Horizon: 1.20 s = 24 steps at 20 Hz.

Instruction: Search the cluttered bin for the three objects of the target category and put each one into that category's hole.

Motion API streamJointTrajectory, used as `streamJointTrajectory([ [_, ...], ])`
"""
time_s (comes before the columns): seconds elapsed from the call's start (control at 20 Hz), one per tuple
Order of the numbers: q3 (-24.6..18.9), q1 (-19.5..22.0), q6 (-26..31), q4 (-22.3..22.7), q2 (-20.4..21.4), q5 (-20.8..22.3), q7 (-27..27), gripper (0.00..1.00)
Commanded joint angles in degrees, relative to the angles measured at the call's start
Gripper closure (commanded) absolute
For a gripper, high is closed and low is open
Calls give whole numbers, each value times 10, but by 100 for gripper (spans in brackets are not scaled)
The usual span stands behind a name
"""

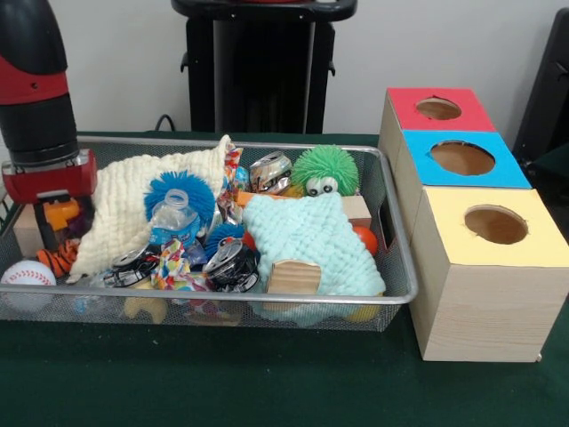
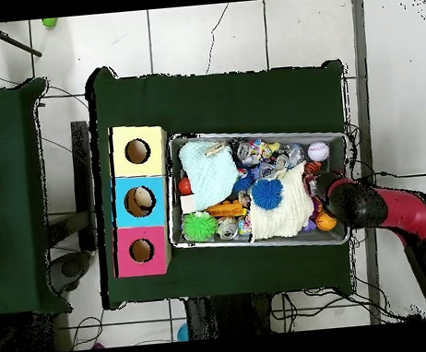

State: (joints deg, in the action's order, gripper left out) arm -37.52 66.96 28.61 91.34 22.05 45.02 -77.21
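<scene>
Silver mesh bin (image 1: 391,233) is jammed with toys, cloths covering half of them. The gripper (image 1: 55,212) is buried at one end, so I can't tell how its jaws stand. The holes (image 1: 438,108), maybe empty, sit beside the bin.

In the front view, the bin (image 1: 391,298) is set on the table (image 1: 222,382), with three boxes lined up just to its right. A hole (image 1: 438,108) is found in each box (image 1: 436,111); the middle box (image 1: 462,160) and the nearest box (image 1: 489,258) follow the farthest toward the near side. Inside the bin, a knitted cloth (image 1: 133,209) is draped at the left and another cloth (image 1: 307,240) at the right. A baseball (image 1: 27,274) is lodged in the near left corner, and a spiky ball (image 1: 325,169) sits at the far side. The arm (image 1: 40,98) is positioned over the bin's left end.
</scene>
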Motion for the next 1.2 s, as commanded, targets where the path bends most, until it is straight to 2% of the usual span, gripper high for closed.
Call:
streamJointTrajectory([
  [0.05,-1,-17,-32,17,-6,39,43,0],
  [0.25,-2,-20,-61,8,2,60,44,0],
  [0.6,5,-45,-77,5,45,120,71,0],
  [0.9,-3,-46,-69,-9,35,135,80,0],
  [1.2,11,-59,-49,-23,29,146,75,0],
])
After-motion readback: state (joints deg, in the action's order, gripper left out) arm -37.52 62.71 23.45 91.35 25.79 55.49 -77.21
